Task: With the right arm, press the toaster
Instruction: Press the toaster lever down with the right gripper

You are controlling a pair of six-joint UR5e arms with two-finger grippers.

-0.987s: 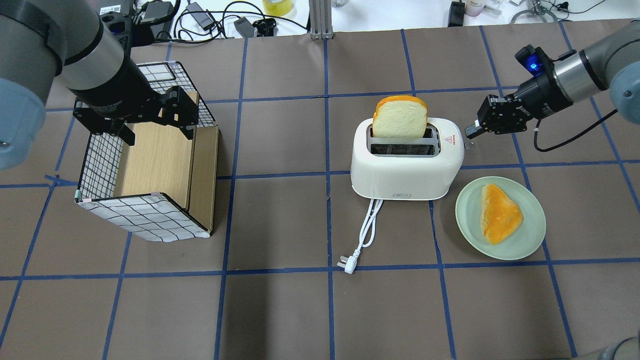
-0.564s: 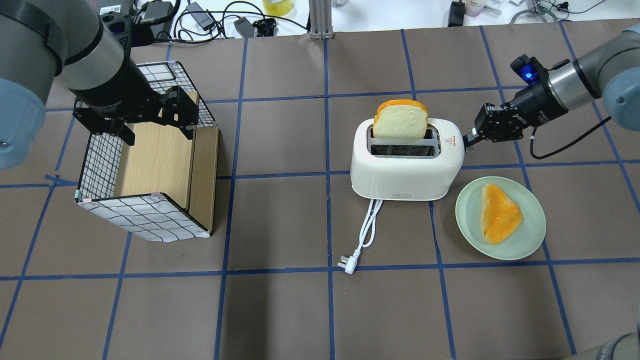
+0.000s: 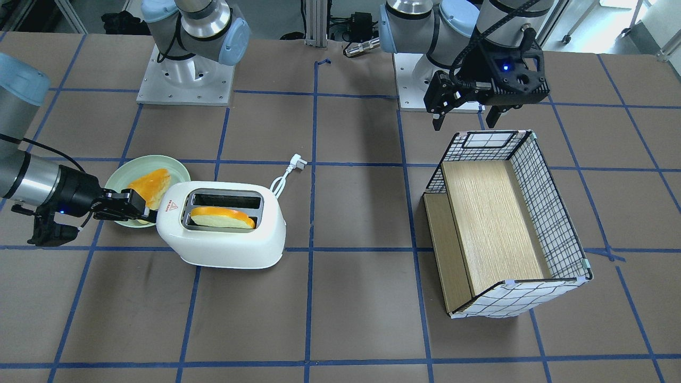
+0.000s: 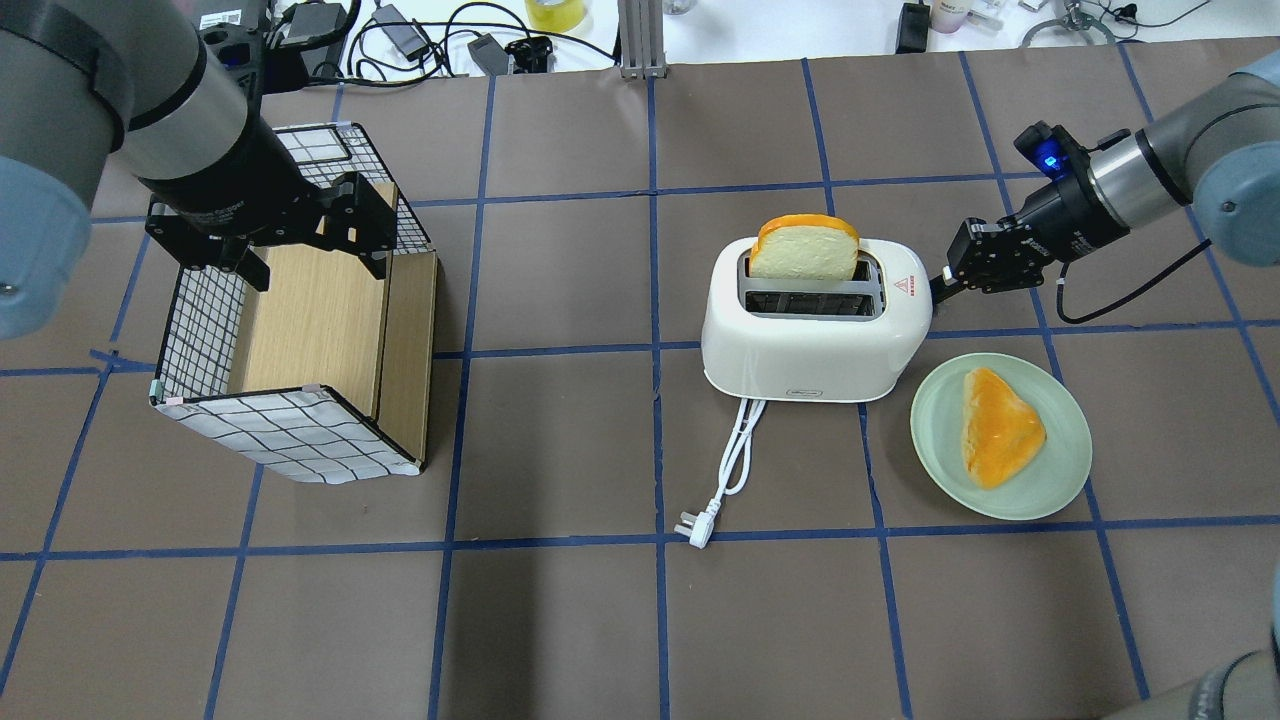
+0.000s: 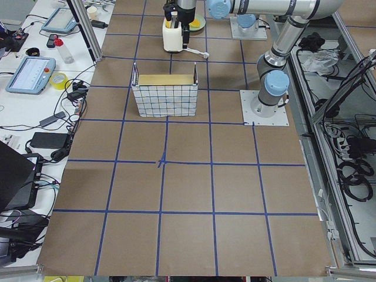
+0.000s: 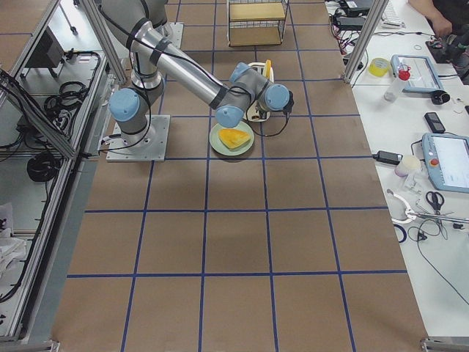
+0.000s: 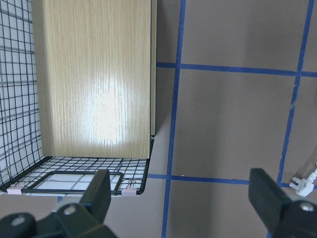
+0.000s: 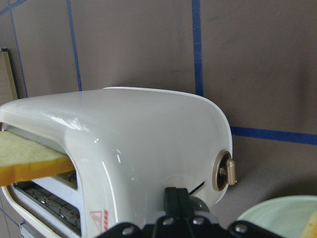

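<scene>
The white toaster [image 4: 815, 335] stands mid-table with a slice of bread [image 4: 805, 252] sunk partway into its far slot. My right gripper [image 4: 938, 286] is shut, its tips against the toaster's right end below the red triangle sticker [image 4: 903, 286]. In the right wrist view the closed fingers [image 8: 177, 198] rest on the end wall beside the brass-coloured knob [image 8: 225, 171]. In the front view the right gripper [image 3: 150, 214] touches the toaster [image 3: 223, 239]. My left gripper [image 4: 300, 235] is open and empty, above the basket's far end.
A green plate [image 4: 1060, 470] with a second bread slice [image 4: 1000, 428] lies just right of the toaster, close under my right wrist. The toaster's white cord and plug [image 4: 700, 525] trail toward the front. A wire basket with a wooden floor [image 4: 290, 440] stands at the left.
My right gripper moved in and down against the toaster's right end. The bread slice has sunk lower into its slot. The left arm has not moved.
</scene>
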